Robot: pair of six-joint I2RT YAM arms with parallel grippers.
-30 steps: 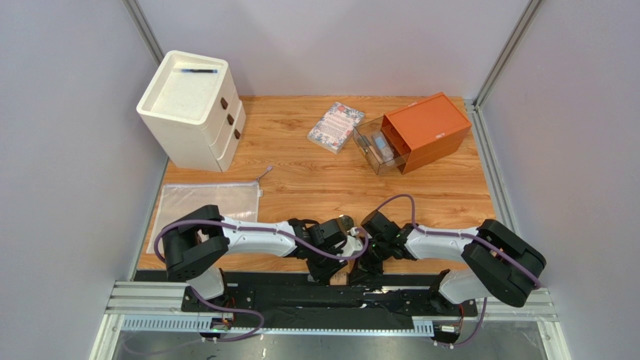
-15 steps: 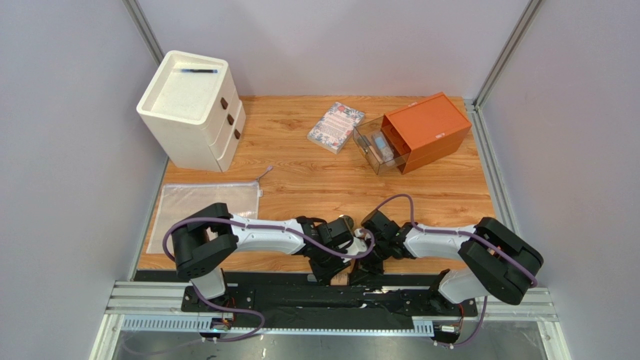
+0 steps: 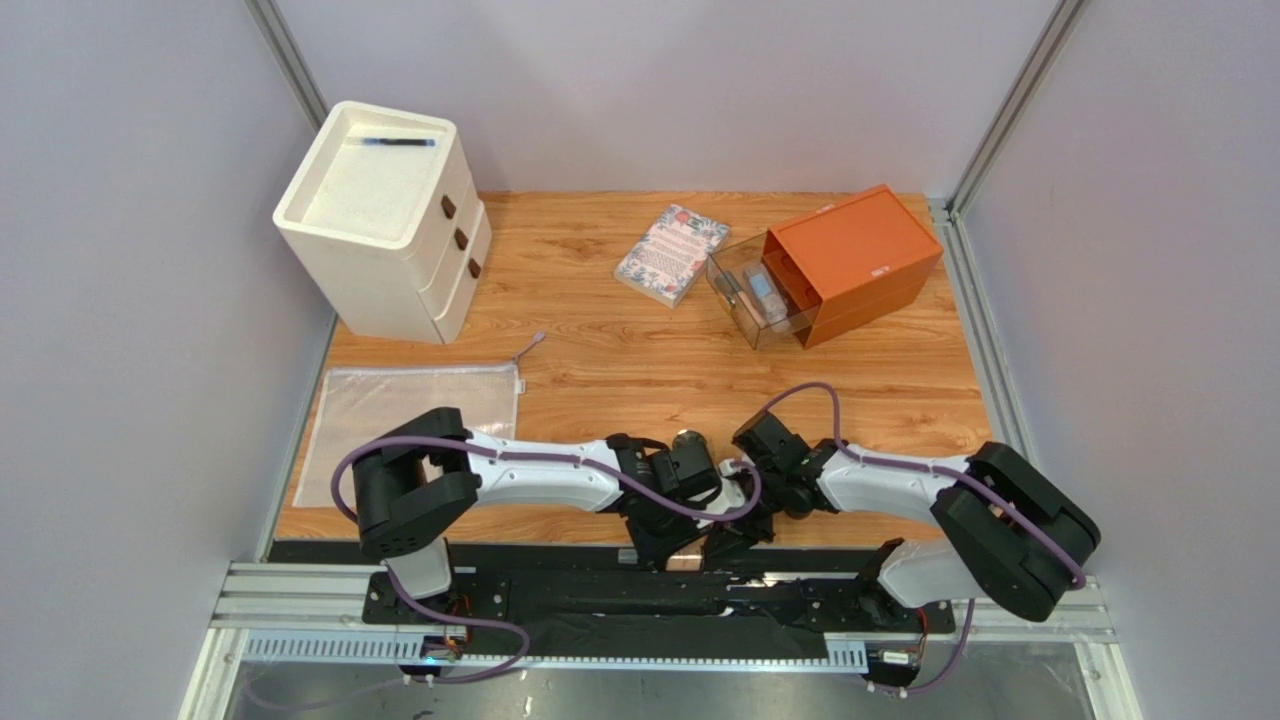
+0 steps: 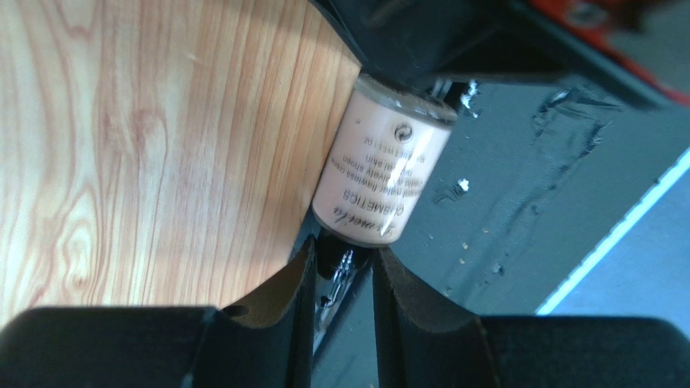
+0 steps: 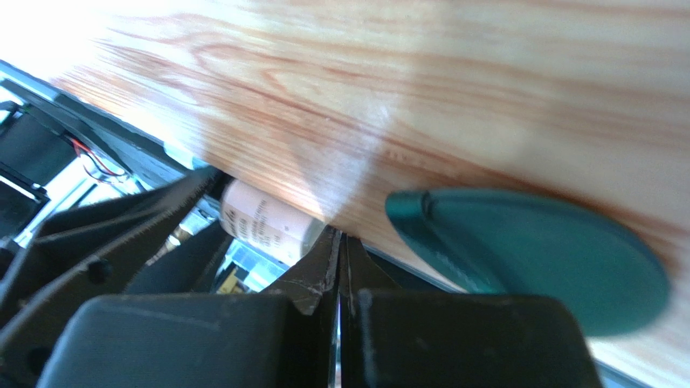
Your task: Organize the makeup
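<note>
Your left gripper (image 4: 344,252) looks clamped on the near end of 1 pinkish tube (image 4: 381,162). The jaws sit a little apart around that end and the tube's body sticks straight out past the fingertips. The tube hangs right at the near edge of the table (image 4: 146,145), partly over the wood and partly over the dark rail below, far end pointing at the black body of your other arm. Your right gripper (image 5: 340,250) has its jaws pressed together with nothing between them. In its wrist view the tube is just left of the tips, and 1 flat dark-green disc (image 5: 551,259) lies on the wood just right of them, can't tell if it's touching.

Counting the rest from the top view:
- 1 floral booklet (image 3: 672,254)
- 1 black pen (image 3: 398,143) on top of 1 white drawer unit (image 3: 376,240) with 3 drawers
- 1 orange box (image 3: 857,255) with 1 clear drawer (image 3: 739,308) pulled out, stuff inside too small to count
- 1 mesh zip pouch (image 3: 413,420)
</note>
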